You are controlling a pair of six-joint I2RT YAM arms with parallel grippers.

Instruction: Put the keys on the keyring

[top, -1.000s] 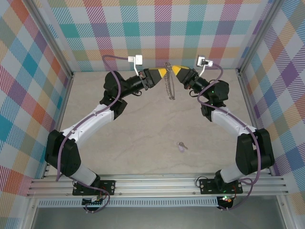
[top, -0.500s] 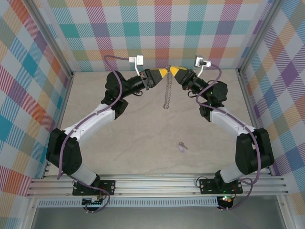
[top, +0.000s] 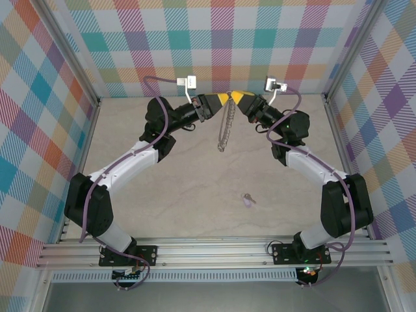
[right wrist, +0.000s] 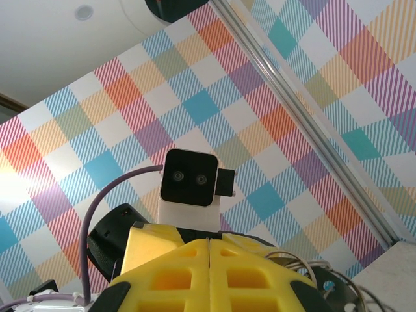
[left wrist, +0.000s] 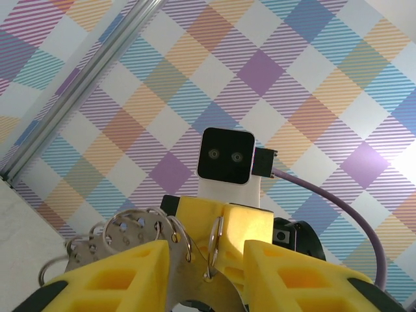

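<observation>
Right claw [top: 237, 97] tight on the hanging keyring [top: 225, 130], left claw [top: 221, 99] spread beside it, both arms outstretched.

The walls [top: 260, 39] carry a plaid of teal, orange, purple, yellow, pink and white. The tabletop [top: 195, 175] is pale beige, faintly marbled. The arms [top: 127, 161] are white and black, with purple cables [top: 159, 77]. The left end effector [top: 223, 99] and right end effector [top: 238, 97] are yellow. The keyring [top: 224, 129] is grey metal. The key [top: 247, 200] has a lilac head.
</observation>
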